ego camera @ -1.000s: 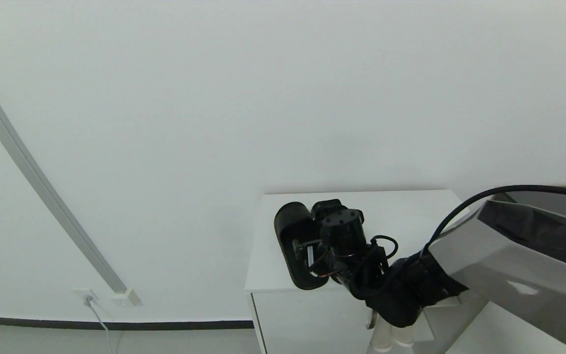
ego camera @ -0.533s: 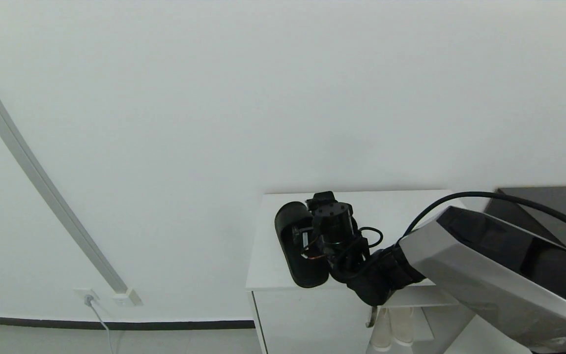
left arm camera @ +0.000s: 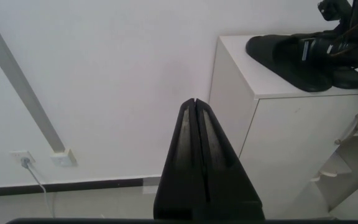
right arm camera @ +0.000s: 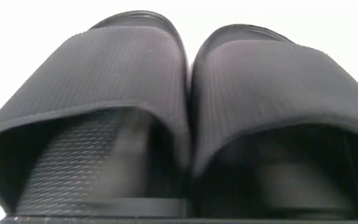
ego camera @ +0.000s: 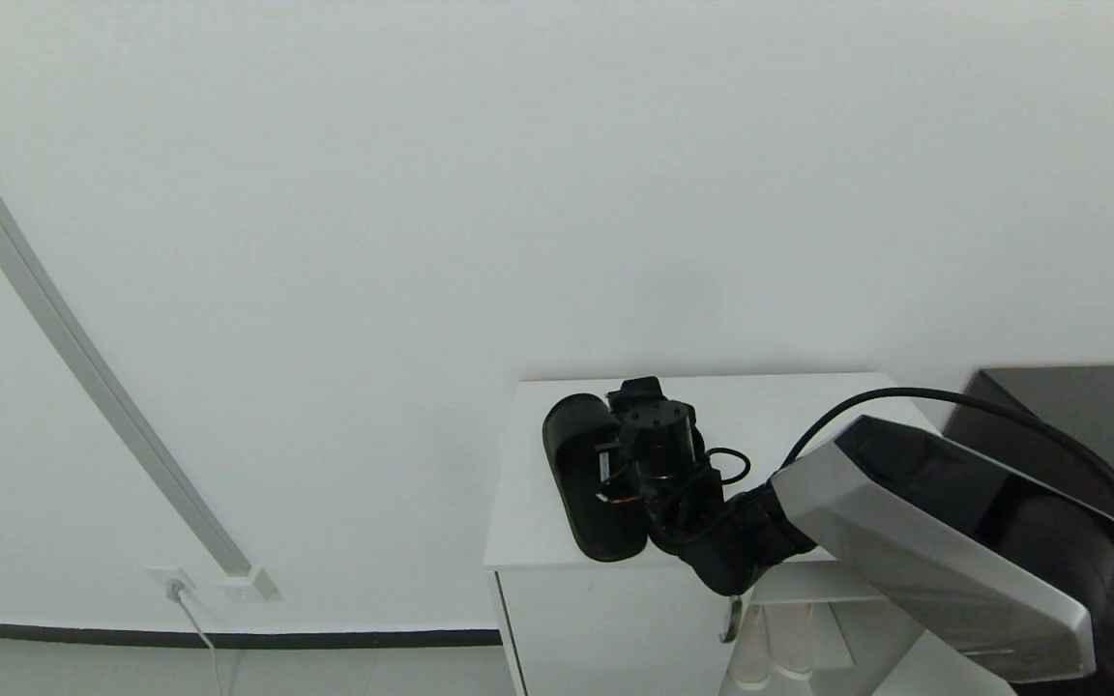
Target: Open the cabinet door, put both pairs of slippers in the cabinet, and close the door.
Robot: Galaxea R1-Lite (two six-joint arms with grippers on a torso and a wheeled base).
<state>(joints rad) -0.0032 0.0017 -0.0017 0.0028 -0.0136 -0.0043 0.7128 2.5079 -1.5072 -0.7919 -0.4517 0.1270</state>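
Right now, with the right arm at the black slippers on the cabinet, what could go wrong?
The black slippers lie at the front edge of the cabinet top, so a nudge may push them off. The grip may catch only one of the pair. White slippers already take up shelf room below.

Bright even light, faint soft shadows, bowed edges

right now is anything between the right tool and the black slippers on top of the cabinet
Nothing visible does. The right tool is right at the black slippers on top of the white cabinet. The right wrist view looks straight into the pair, side by side, with nothing in front of them.
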